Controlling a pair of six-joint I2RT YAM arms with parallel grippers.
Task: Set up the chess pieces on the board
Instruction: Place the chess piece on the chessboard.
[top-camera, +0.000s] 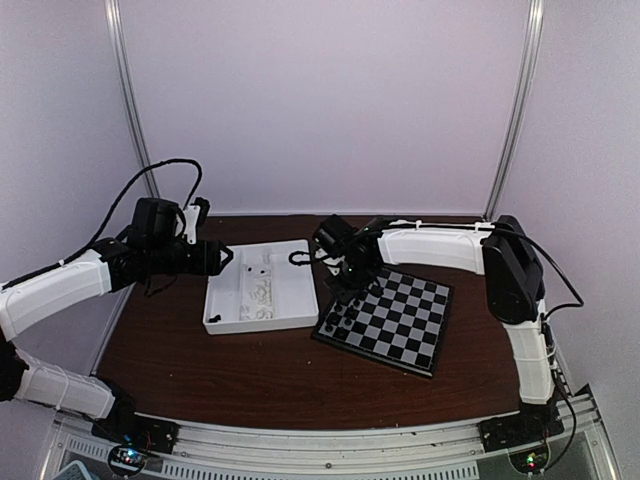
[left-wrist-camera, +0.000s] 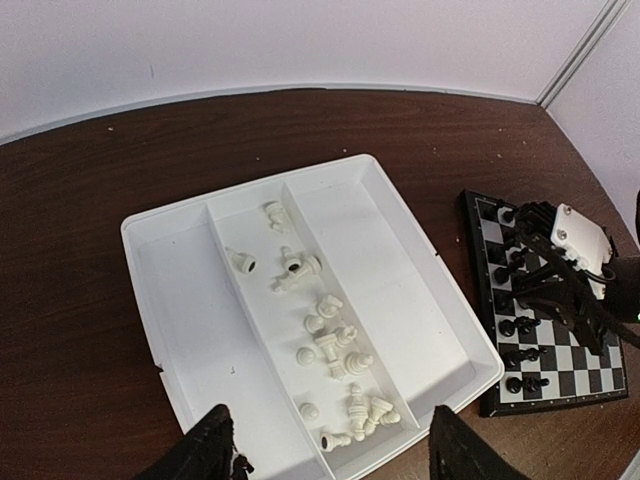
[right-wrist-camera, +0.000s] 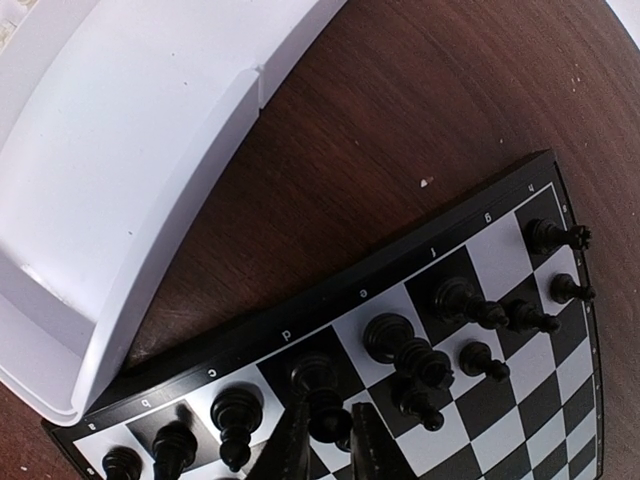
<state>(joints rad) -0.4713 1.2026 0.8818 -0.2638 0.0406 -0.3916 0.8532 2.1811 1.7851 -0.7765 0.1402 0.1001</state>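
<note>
Dark wooden table (top-camera: 250, 370) carries the board (right-wrist-camera: 300, 322), where the right gripper (right-wrist-camera: 330, 440), fingers nearly together, flanks a black piece (right-wrist-camera: 318, 385) among its ranked fellows, seemingly seating it, though whether it grips is unclear; the left wrist view shows white chessmen (left-wrist-camera: 330, 345) lying in the middle compartment of the white tray (left-wrist-camera: 400, 250), beneath the wide-open, empty left gripper (left-wrist-camera: 325, 445).

A: Type of place?
B: Robotics lab, enclosed test cell.
A: Evidence?
B: Item 1: plain white walls (top-camera: 320, 100), metal corner posts (top-camera: 515, 110).
Item 2: left arm (top-camera: 50, 290) and right arm (top-camera: 430, 245), white, mounted on a metal rail (top-camera: 330, 440) at the edge of a dark wood worktop (top-camera: 250, 370).
Item 3: loose black cables (top-camera: 150, 175).
</note>
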